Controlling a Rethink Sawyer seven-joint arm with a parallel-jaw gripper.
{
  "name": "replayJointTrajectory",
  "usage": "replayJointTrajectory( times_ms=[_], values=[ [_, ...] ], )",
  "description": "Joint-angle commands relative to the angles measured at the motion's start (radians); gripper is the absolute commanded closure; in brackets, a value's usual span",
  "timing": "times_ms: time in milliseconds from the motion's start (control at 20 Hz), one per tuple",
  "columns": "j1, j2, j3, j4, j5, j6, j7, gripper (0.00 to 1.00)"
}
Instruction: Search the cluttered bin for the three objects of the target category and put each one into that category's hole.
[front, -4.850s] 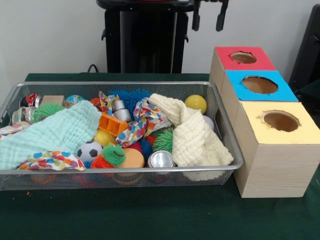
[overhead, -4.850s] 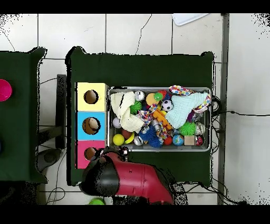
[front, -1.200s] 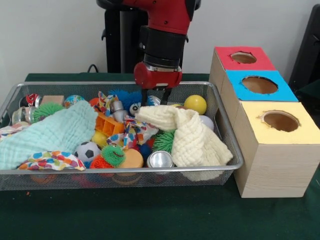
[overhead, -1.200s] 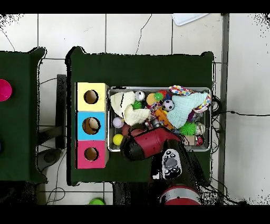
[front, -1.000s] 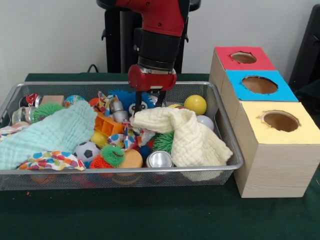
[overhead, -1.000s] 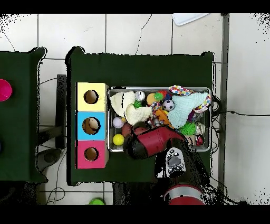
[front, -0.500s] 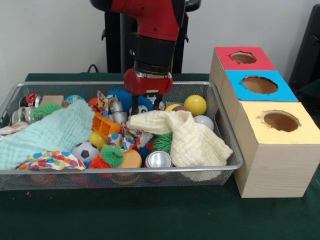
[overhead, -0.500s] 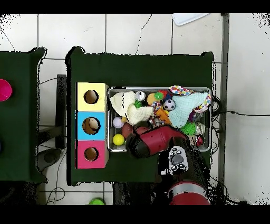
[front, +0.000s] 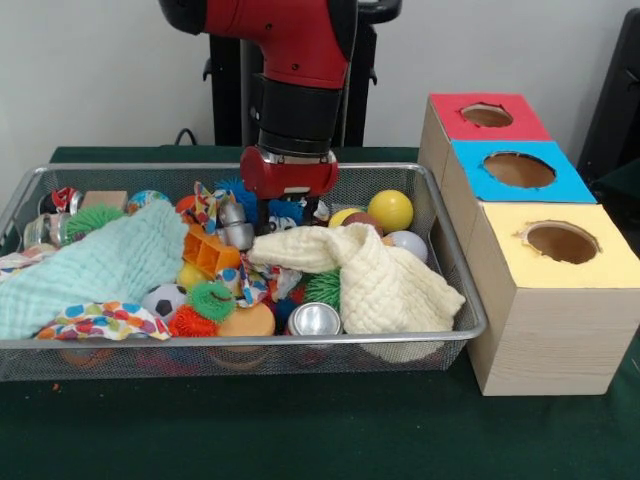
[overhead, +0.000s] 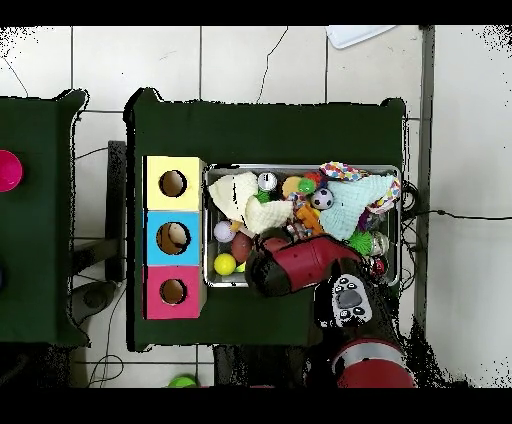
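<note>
From left to right in the front view, the wire mesh bin (front: 455, 300) held a mint-green muslin cloth (front: 95, 265), an orange block (front: 213, 250), balls, spiky toys and small cans under the gripper (front: 285, 222) at frame centre, whose fingers seemed pinched on the corner of the cream waffle cloth (front: 375, 280), though I could not tell for certain. This looked like the searching step, cloth being dragged aside; next, whichever target was uncovered, not identifiable here, needed a grasp and carrying right to the red (front: 487, 115), blue (front: 519, 169) or yellow (front: 561, 241) hole. No writing was legible.
</note>
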Motion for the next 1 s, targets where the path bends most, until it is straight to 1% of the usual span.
replayJointTrajectory(
  times_ms=[50,100,250,300,450,650,750,900,1000],
  values=[
    [0.021,0.114,-0.023,-0.179,-0.014,-0.174,0.128,0.00],
    [0.022,0.114,-0.019,-0.183,-0.029,-0.166,0.104,1.00],
    [0.002,0.111,0.006,-0.183,-0.037,-0.137,0.085,1.00],
    [-0.005,0.109,0.014,-0.181,-0.045,-0.153,0.079,1.00],
    [-0.073,0.089,0.090,-0.159,-0.036,-0.087,0.050,1.00],
    [-0.136,0.047,0.141,-0.137,-0.032,-0.036,0.019,1.00],
    [-0.173,0.027,0.177,-0.125,-0.044,-0.008,-0.017,1.00],
    [-0.262,-0.005,0.275,-0.096,-0.061,0.060,-0.105,1.00],
    [-0.302,-0.032,0.318,-0.087,-0.071,0.103,-0.156,1.00]
  ],
)
